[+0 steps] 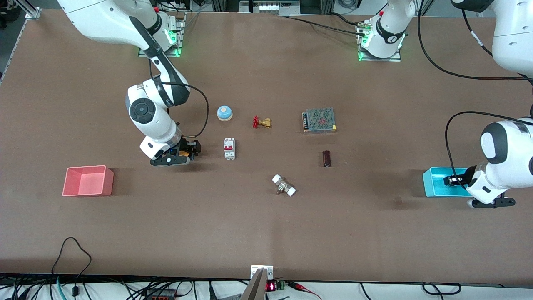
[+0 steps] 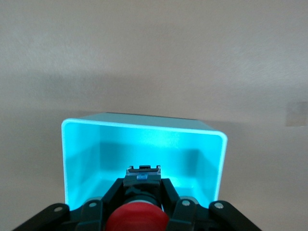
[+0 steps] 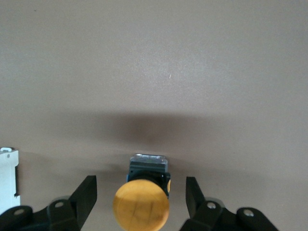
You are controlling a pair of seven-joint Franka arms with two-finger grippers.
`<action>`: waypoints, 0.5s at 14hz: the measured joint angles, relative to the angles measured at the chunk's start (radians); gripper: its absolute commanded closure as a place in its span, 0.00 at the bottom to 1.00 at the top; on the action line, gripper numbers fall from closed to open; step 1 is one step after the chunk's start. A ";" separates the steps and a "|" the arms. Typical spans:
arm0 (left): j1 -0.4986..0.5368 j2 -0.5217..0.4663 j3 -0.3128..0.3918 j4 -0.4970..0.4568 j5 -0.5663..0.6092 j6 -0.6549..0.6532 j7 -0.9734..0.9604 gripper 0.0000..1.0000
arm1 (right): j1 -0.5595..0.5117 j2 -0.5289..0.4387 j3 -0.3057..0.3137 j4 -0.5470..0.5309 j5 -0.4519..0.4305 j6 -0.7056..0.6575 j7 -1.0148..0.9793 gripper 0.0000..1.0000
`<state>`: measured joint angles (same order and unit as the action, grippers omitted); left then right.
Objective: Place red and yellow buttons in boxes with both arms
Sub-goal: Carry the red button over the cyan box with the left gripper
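While the left gripper hangs over the cyan box at the left arm's end of the counter, its fingers are closed on the red button, whose black base points into the box's open interior. That button is in the air, held above the box and not resting on its floor.

The right gripper is low over the counter beside the white breaker, toward the right arm's end. Its two fingers stand wide apart, one on each side of the yellow button, with a clear gap between each finger and the cap. The yellow button stands on the counter between them, ungripped.

Two boxes are in sight: the cyan one and a pink one, the latter toward the right arm's end, nearer the front camera than the right gripper, and with nothing in it. Two buttons are visible, one red and one yellow.

Six other items lie singly about the middle of the counter: a blue bell, a brass valve with a red handle, the breaker, a metal power supply, a dark cylinder, and a small fitting with white ends, which is nearest the front camera of them.
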<state>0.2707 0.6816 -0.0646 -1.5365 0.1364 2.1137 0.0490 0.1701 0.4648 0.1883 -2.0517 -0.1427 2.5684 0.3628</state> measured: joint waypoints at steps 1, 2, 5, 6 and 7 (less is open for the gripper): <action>0.002 0.012 0.000 0.000 0.000 0.000 0.000 0.76 | 0.000 0.002 0.000 0.000 -0.003 0.004 0.000 0.40; 0.003 0.021 0.000 0.000 0.000 0.000 0.000 0.76 | 0.000 0.003 0.000 0.000 -0.004 0.005 0.000 0.41; 0.003 0.035 -0.001 -0.001 0.000 0.007 0.000 0.76 | 0.000 0.004 0.000 0.000 -0.006 0.006 0.000 0.51; 0.003 0.039 -0.001 -0.005 0.000 0.021 0.000 0.75 | 0.000 0.005 0.000 0.000 -0.006 0.006 0.000 0.57; 0.004 0.045 -0.001 -0.014 0.000 0.045 0.001 0.72 | 0.000 0.006 -0.001 0.000 -0.007 0.006 0.000 0.63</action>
<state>0.2744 0.7261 -0.0655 -1.5505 0.1364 2.1589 0.0497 0.1701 0.4709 0.1877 -2.0513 -0.1498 2.5748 0.3632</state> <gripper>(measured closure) 0.630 0.463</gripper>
